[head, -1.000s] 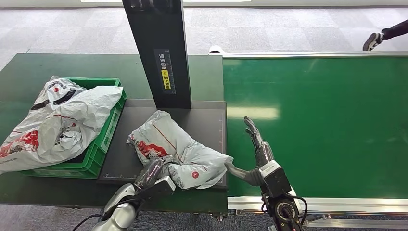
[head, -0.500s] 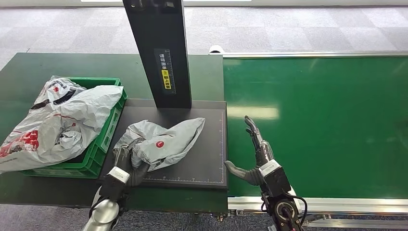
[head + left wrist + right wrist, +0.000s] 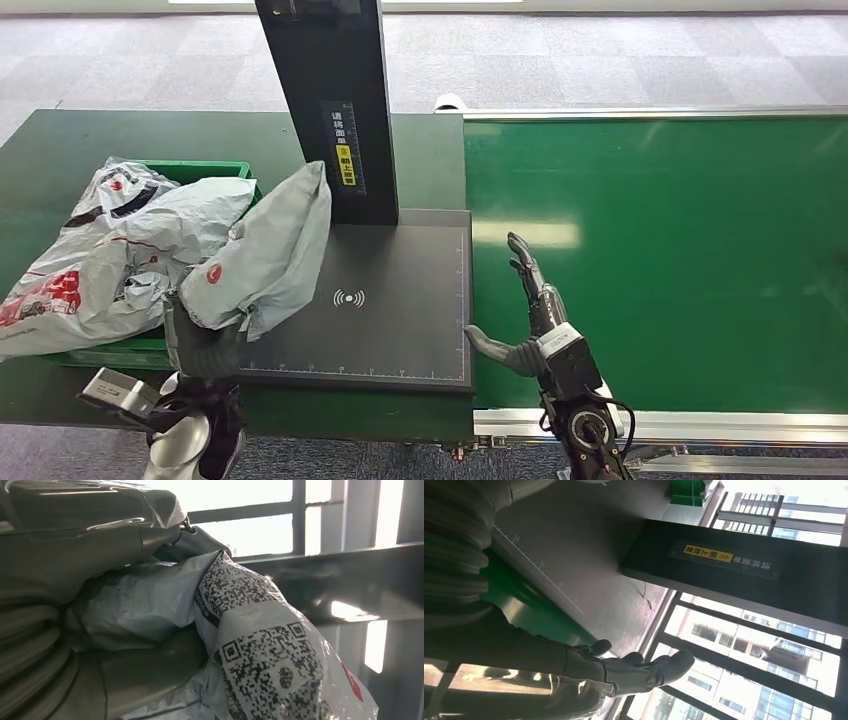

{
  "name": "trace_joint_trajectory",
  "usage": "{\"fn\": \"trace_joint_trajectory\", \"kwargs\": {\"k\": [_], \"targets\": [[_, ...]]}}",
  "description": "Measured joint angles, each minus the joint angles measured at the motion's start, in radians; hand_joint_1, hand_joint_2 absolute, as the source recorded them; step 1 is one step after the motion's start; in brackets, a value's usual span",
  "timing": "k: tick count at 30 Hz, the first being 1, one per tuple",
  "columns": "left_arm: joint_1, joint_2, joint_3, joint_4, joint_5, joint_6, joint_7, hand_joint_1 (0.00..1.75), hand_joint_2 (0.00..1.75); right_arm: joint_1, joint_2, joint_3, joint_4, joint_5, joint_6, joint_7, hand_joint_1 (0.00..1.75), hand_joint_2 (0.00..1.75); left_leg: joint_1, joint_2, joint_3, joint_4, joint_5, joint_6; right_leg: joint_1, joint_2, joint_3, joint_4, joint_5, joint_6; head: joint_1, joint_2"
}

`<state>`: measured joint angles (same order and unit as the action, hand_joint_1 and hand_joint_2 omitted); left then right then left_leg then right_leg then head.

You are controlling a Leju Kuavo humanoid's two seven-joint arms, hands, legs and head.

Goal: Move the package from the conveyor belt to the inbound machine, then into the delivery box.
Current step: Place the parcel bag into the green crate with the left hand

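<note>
1. Nearest, the left robot hand [image 3: 205, 345] grips the lower end of the grey package [image 3: 265, 250], lifted off the scanner pad [image 3: 400, 320].
2. The package's long axis rises up and away, leaning over the green delivery box [image 3: 215, 290] just left.
3. The right robot hand [image 3: 525, 320] rests spread and empty beside the conveyor belt [image 3: 680, 260].

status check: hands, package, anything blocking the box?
Left hand grips the grey package, lifted off the scanner pad, beside the green box. Right hand open, empty, at the belt edge. Other bags heaped over the box.
</note>
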<state>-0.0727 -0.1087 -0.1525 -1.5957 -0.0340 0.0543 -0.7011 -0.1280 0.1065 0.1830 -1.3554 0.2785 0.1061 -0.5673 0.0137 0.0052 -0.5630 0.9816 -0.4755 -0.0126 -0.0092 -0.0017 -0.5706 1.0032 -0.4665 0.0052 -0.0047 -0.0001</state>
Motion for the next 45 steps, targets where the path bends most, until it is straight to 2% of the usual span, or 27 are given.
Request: {"fn": "trace_joint_trajectory", "kwargs": {"k": [8, 13, 16, 18, 20, 21, 24, 29, 33, 37, 40, 45], "targets": [[0.004, -0.004, -0.001, -0.078, 0.004, 0.007, 0.000, 1.75, 1.75, -0.008, 0.004, 0.000, 0.012, 0.000, 0.000, 0.000, 0.00, 1.75, 0.000, 0.000, 0.000, 0.000, 0.000, 0.000, 0.000, 0.000, 0.000, 0.000, 0.000, 0.000, 0.000, 0.000], [0.004, -0.013, 0.001, -0.122, 0.034, 0.061, 0.000, 1.75, 1.75, -0.012, 0.004, 0.001, 0.019, -0.005, -0.002, 0.000, 0.00, 1.75, 0.000, 0.000, 0.000, 0.000, 0.000, 0.000, 0.000, 0.000, 0.000, 0.000, 0.000, 0.000, 0.000, 0.000], [0.003, -0.017, 0.009, -0.177, 0.005, 0.174, 0.000, 1.75, 1.75, -0.014, 0.004, 0.002, 0.025, -0.009, -0.004, 0.000, 0.00, 1.75, 0.000, 0.000, 0.000, 0.000, 0.000, 0.000, 0.000, 0.000, 0.000, 0.000, 0.000, 0.000, 0.000, 0.000], [0.000, -0.005, 0.009, -0.211, -0.078, 0.348, 0.000, 1.75, 1.75, -0.014, 0.004, 0.005, 0.029, -0.012, -0.007, -0.001, 0.00, 1.75, 0.000, 0.000, 0.000, 0.000, 0.000, 0.000, 0.000, 0.000, 0.000, 0.000, 0.000, 0.000, 0.000, 0.000], [-0.006, 0.014, 0.013, -0.223, -0.235, 0.532, 0.000, 1.75, 1.75, -0.013, 0.004, 0.008, 0.034, -0.017, -0.012, -0.004, 0.00, 1.75, 0.000, 0.000, 0.000, 0.000, 0.000, 0.000, 0.000, 0.000, -0.001, 0.000, 0.000, 0.000, 0.000, 0.000], [-0.011, 0.020, 0.021, -0.224, -0.330, 0.592, 0.000, 1.75, 1.75, -0.012, 0.004, 0.009, 0.036, -0.020, -0.015, -0.007, 0.00, 1.75, 0.000, 0.000, 0.000, 0.000, 0.000, 0.000, 0.000, -0.001, -0.001, 0.000, 0.000, 0.000, 0.000, 0.000], [-0.029, 0.023, 0.072, -0.222, -0.515, 0.631, 0.000, 1.75, 1.75, -0.009, 0.004, 0.018, 0.040, -0.023, -0.021, -0.014, 0.00, 1.75, 0.000, 0.001, 0.000, 0.000, 0.000, 0.000, 0.000, 0.000, -0.001, 0.000, 0.000, 0.000, 0.000, 0.000], [-0.043, 0.020, 0.135, -0.214, -0.585, 0.639, 0.001, 1.75, 1.75, -0.004, 0.003, 0.027, 0.045, -0.025, -0.027, -0.018, 0.00, 1.75, 0.000, 0.001, 0.000, 0.000, 0.000, 0.000, 0.000, 0.001, -0.001, 0.000, 0.000, 0.000, 0.000, 0.000], [-0.063, 0.007, 0.203, -0.214, -0.703, 0.640, 0.001, 1.75, 0.00, -0.004, 0.003, 0.031, 0.048, -0.030, -0.032, -0.019, 0.00, 1.75, 0.000, 0.001, 0.000, 0.000, 0.000, 0.000, 0.000, 0.001, -0.001, 0.000, 0.000, 0.000, 0.000, 0.000], [-0.085, -0.015, 0.278, -0.193, -0.840, 0.640, 0.001, 1.75, 0.00, -0.002, 0.002, 0.032, 0.052, -0.033, -0.041, -0.020, 0.00, 1.75, 0.000, 0.001, 0.000, 0.000, 0.000, 0.000, 0.000, 0.001, -0.001, 0.000, 0.000, 0.000, 0.000, 0.000], [-0.106, -0.039, 0.333, -0.113, -0.940, 0.640, 0.001, 1.75, 0.00, 0.003, 0.000, 0.031, 0.052, -0.031, -0.049, -0.020, 0.00, 1.75, 0.000, 0.001, 0.000, 0.000, 0.000, 0.000, 0.000, 0.001, -0.001, 0.000, 0.000, 0.000, 0.000, 0.000], [-0.125, -0.068, 0.383, -0.023, -0.966, 0.640, 0.001, 1.75, 0.00, 0.012, -0.002, 0.030, 0.052, -0.027, -0.052, -0.020, 0.00, 1.75, 0.000, 0.001, 0.000, 0.000, 0.000, 0.000, 0.000, 0.002, -0.002, 0.000, 0.000, 0.000, 0.000, 0.000]]}}
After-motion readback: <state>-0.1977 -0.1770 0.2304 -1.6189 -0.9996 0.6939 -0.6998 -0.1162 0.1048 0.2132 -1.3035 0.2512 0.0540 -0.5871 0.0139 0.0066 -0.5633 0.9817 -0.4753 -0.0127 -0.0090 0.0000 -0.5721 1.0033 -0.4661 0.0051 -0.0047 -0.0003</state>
